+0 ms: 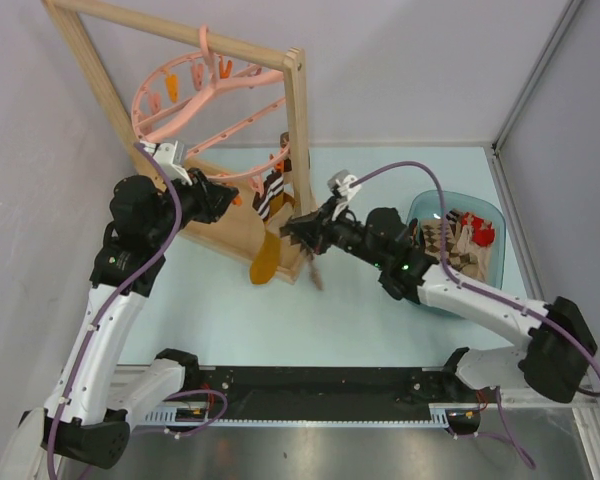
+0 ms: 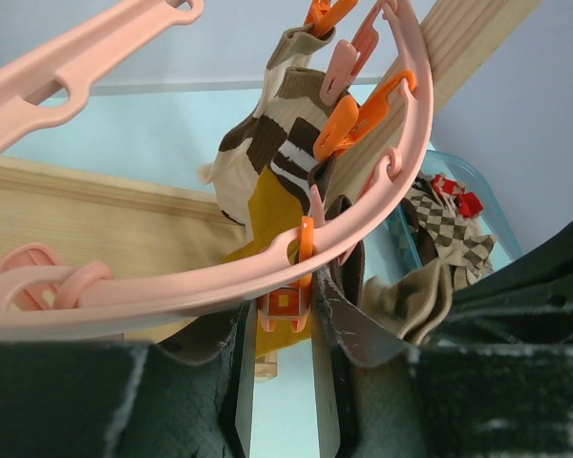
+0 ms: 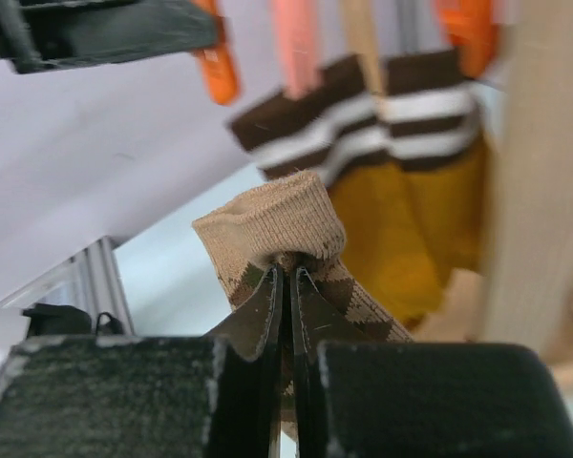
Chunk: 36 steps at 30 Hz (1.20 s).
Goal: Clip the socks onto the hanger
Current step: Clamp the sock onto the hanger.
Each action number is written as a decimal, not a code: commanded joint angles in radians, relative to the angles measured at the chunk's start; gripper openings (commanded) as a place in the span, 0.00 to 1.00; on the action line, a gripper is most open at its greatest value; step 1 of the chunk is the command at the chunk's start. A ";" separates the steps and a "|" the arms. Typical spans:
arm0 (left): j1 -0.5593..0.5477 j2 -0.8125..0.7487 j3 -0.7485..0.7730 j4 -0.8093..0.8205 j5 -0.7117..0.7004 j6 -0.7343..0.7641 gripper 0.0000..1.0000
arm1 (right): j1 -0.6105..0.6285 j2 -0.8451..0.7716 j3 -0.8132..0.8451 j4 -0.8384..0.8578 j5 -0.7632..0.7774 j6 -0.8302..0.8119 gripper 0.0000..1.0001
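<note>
Socks are partly hung. Two cream-and-brown socks (image 2: pixel 258 143) and two mustard socks (image 1: pixel 267 255) with striped cuffs already dangle from clips on the pink hanger (image 2: pixel 172 291). The hanger hangs in the wooden rack (image 1: pixel 298 130) toward the far left corner of the desk.

Your right gripper (image 3: pixel 285 277) is pinched fully closed on the tan cuff of an argyle sock (image 3: pixel 277 224). It holds the sock up just beside the mustard ones, near the middle of the desk, and the sock is not yet clipped.

Your left gripper (image 2: pixel 282 303) has its jaws drawn in against both sides of an orange clip (image 2: pixel 306 243) on the hanger's ring. You cannot tell whether the clip's mouth is squeezed open.

By my reading, you are on the fifth sock. More socks wait in the blue bin (image 1: pixel 495 225) at the right edge, so much of the job remains.

No brand, label or writing can be read anywhere.
</note>
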 commanded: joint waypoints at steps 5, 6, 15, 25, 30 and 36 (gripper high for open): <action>-0.018 -0.001 0.035 0.009 0.006 -0.017 0.03 | 0.109 0.188 0.120 0.271 -0.081 0.005 0.00; -0.016 -0.004 0.033 0.009 0.006 -0.017 0.03 | 0.112 0.201 0.133 0.289 -0.083 0.008 0.00; -0.016 -0.006 0.032 0.015 0.020 -0.024 0.02 | 0.115 0.337 0.207 0.375 -0.106 0.054 0.00; -0.016 -0.007 0.030 0.018 0.026 -0.020 0.02 | 0.076 0.384 0.229 0.389 -0.103 0.105 0.00; -0.018 -0.009 0.029 0.017 0.025 -0.017 0.02 | 0.066 0.383 0.227 0.374 -0.101 0.112 0.00; -0.019 -0.009 0.030 0.014 0.028 -0.010 0.03 | 0.049 0.381 0.229 0.384 -0.104 0.123 0.00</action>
